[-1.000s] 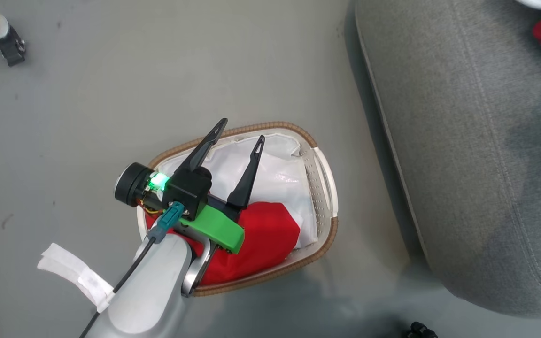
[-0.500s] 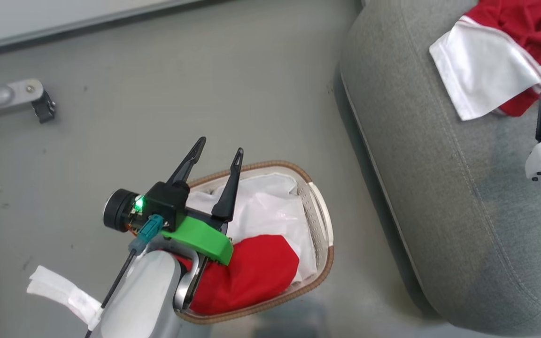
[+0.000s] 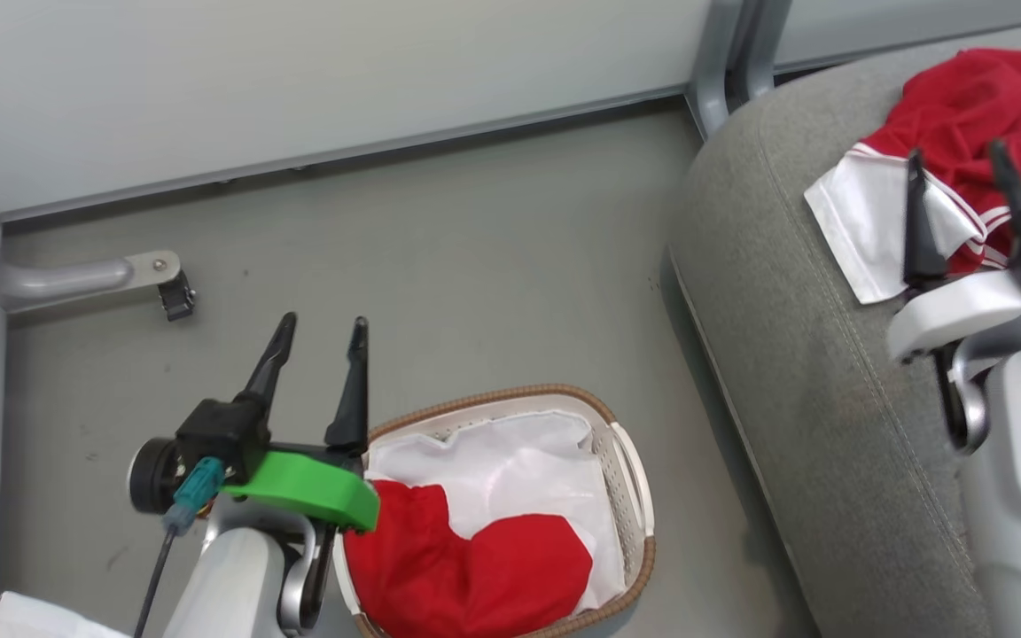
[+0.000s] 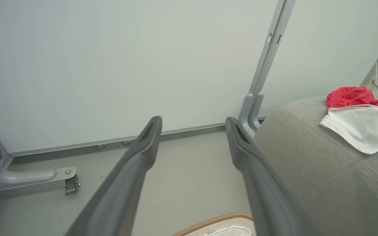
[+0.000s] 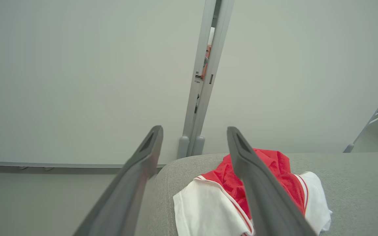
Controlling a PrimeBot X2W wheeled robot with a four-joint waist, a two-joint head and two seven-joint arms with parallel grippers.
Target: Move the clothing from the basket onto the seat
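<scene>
A red garment point(image 3: 466, 571) lies in the white basket point(image 3: 630, 478) with a brown rim, on top of a white liner point(image 3: 510, 470). Another red and white garment point(image 3: 962, 133) point(image 5: 267, 183) point(image 4: 359, 114) is spread on the grey seat point(image 3: 794, 354) at the right. My left gripper point(image 3: 320, 332) point(image 4: 192, 124) is open and empty, held above the floor just left of the basket. Over the seat, my right gripper point(image 3: 954, 164) point(image 5: 194, 131) stands open and empty, close in front of the garment there.
A pale wall panel point(image 3: 298, 80) runs along the back, with a metal post point(image 3: 728, 62) beside the seat. A metal foot with a caster point(image 3: 175, 297) stands on the grey floor at the left. A white cloth scrap point(image 3: 41, 616) lies at the lower left.
The head camera has tilted up, so the basket sits lower in view and the wall appears. The left gripper has lifted off the basket to its left; the right gripper has come into view over the seat.
</scene>
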